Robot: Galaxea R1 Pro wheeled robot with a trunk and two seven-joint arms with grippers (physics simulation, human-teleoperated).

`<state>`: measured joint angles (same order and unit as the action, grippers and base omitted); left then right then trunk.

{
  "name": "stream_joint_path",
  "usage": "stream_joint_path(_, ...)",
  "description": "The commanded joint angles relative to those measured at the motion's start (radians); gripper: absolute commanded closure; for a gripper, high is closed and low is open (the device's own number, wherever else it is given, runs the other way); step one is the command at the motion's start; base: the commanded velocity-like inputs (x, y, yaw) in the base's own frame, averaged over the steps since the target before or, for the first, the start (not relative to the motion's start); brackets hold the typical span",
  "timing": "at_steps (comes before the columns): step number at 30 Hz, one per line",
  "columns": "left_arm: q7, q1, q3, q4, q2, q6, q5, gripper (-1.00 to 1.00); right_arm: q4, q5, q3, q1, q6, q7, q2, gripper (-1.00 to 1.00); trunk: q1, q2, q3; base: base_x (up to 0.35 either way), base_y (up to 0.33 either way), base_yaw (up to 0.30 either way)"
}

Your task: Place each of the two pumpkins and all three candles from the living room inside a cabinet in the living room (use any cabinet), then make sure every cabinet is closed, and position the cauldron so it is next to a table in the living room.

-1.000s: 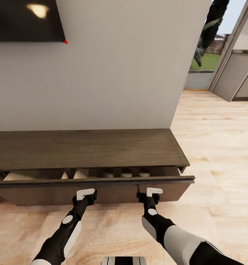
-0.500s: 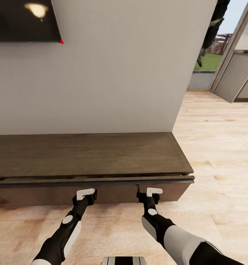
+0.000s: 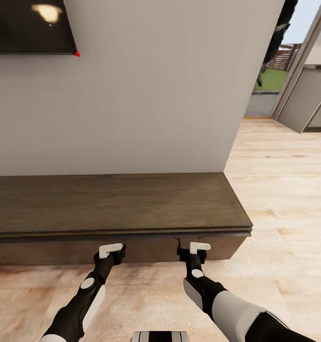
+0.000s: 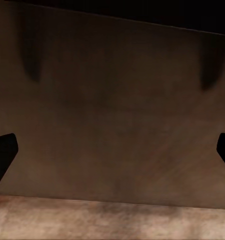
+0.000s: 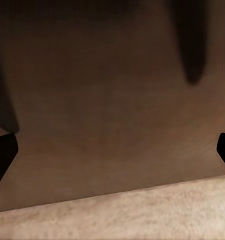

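- Head view: both claws sit low against the front of the cabinet [image 3: 117, 202], the left claw [image 3: 111, 250] and the right claw [image 3: 199, 248] side by side, each just under the overhanging top edge. My reading is that they are set there as flat pushers, one toward each half of the long drawer front [image 3: 146, 249], so the drawer goes in square rather than skewing.
- Head view, change: a second ago the drawer stood out toward the claws, its interior and small pale shapes inside on show; half a second ago a thin gap was left; now the front lies flush under the top, with no gap visible. The arms look the same in the picture while the wall and cabinet have shifted, so the base seems to have rolled forward to do the pushing.
- Left wrist view: dark brown drawer front straight ahead of the left claw, very close, with a strip of pale wood floor [image 4: 112, 220] beneath it. A black fingertip [image 4: 1, 155] shows at each side edge, so this claw is spread wide and holds nothing.
- Right wrist view: the same brown front directly ahead of the right claw, floor below, fingertips far apart at both edges; wide and empty too.
- Pumpkins, candles: judged to be shut inside the cabinet, ahead of the claws.
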<state>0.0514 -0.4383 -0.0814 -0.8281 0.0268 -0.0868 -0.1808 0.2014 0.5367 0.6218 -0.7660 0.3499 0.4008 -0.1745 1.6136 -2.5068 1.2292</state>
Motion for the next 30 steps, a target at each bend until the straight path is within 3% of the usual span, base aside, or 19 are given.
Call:
stream_joint_path(1,0.005,0.000,-0.004,0.001,-0.001,-0.004,-0.009,-1.00,0.000,0.007,0.008,-0.001,0.004,0.004,0.000,-1.00,0.000,0.000,0.001,0.056,0.000,0.000)
stream_joint_path(16,0.006,0.000,-0.004,0.000,-0.001,-0.004,-0.009,-1.00,0.000,0.006,0.007,-0.001,0.004,0.004,0.000,-1.00,0.000,0.000,0.001,0.038,0.009,0.000)
stream_joint_path(30,0.006,0.000,-0.003,0.000,-0.001,-0.003,-0.010,-1.00,0.001,0.007,0.008,-0.001,0.004,0.004,0.000,-1.00,0.000,0.000,0.001,-0.141,0.001,0.000)
